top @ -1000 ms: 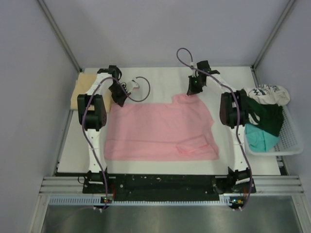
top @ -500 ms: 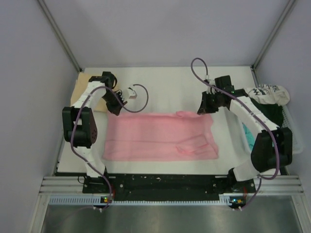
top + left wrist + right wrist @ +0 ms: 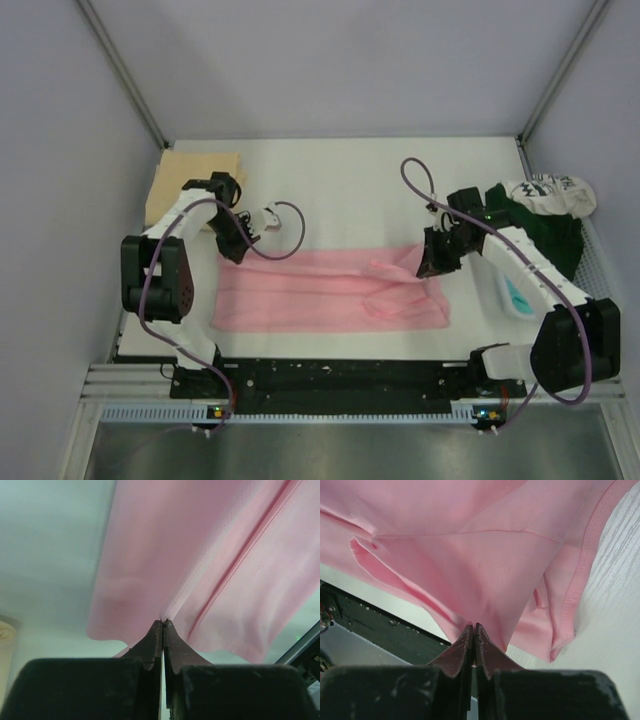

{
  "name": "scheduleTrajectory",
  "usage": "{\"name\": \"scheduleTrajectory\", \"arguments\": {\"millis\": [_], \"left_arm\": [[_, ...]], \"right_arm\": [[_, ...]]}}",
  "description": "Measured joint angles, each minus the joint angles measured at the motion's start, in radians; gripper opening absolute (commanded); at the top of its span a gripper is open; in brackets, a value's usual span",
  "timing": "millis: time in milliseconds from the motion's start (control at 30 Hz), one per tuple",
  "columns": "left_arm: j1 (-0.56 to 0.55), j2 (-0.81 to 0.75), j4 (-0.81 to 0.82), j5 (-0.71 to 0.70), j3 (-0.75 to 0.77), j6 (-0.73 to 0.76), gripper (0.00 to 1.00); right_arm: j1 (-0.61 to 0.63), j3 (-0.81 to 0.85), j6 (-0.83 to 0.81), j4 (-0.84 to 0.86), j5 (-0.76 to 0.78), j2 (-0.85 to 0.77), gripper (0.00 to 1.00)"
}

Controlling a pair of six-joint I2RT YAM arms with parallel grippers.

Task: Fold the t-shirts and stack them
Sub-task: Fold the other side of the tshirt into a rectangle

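A light pink t-shirt (image 3: 320, 295) lies across the near half of the white table, its far edge lifted and drawn toward the front. My left gripper (image 3: 228, 250) is shut on the shirt's far left edge (image 3: 165, 615). My right gripper (image 3: 432, 266) is shut on the far right edge (image 3: 485, 615), with a sleeve hanging beside it. A folded tan-beige t-shirt (image 3: 190, 175) lies at the far left corner. Dark green (image 3: 545, 235), white printed (image 3: 550, 190) and teal (image 3: 515, 295) t-shirts are heaped at the right.
A white mesh basket (image 3: 595, 275) at the right edge holds the heaped shirts. A black rail (image 3: 340, 375) runs along the table's near edge between the arm bases. Grey walls close in the back and sides.
Both grippers have moved toward the front of the table, pulling the pink shirt's far edge over itself. The visible pink area has shrunk to a narrower band.
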Motion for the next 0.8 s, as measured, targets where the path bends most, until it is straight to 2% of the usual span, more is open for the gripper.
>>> {"name": "scheduleTrajectory", "arguments": {"millis": [133,200,233,300,333,367,400,500,600,700,767,800], "left_arm": [[0.000,-0.010,0.015,-0.002,-0.028,0.002,0.00],[-0.003,-0.010,0.023,-0.005,-0.044,0.001,0.05],[-0.003,-0.010,0.027,-0.009,-0.051,0.001,0.11],[-0.003,-0.010,0.029,-0.019,-0.062,0.001,0.31],[-0.004,-0.010,0.029,-0.026,-0.066,0.002,0.48],[-0.004,-0.010,0.027,-0.028,-0.067,0.009,0.81],[-0.004,-0.010,0.022,-0.031,-0.067,0.013,0.99],[-0.004,-0.010,-0.015,-0.038,-0.065,0.027,0.99],[-0.004,-0.010,-0.077,-0.051,-0.065,0.049,0.87],[-0.004,-0.018,-0.127,-0.059,-0.065,0.065,0.82],[-0.004,-0.043,-0.135,-0.063,-0.065,0.061,0.96],[-0.004,-0.057,-0.133,-0.064,-0.064,0.055,0.99]], "right_arm": [[0.000,-0.014,0.014,0.003,0.000,0.007,0.00],[0.000,-0.031,0.019,0.005,-0.001,0.021,0.00],[0.000,-0.040,0.022,0.005,-0.001,0.026,0.02],[0.001,-0.058,0.025,0.005,-0.002,0.034,0.20],[0.001,-0.068,0.027,0.005,-0.005,0.037,0.30],[0.002,-0.077,0.030,0.004,-0.009,0.041,0.33],[0.002,-0.085,0.031,0.003,-0.015,0.046,0.36],[0.007,-0.114,0.030,-0.010,-0.025,0.052,0.38],[0.021,-0.127,0.031,-0.042,-0.032,0.037,0.36],[0.032,-0.126,0.037,-0.053,-0.034,-0.013,0.20],[0.058,-0.105,0.053,-0.052,-0.015,-0.033,0.07],[0.084,-0.085,0.065,-0.039,0.000,-0.033,0.04]]}}
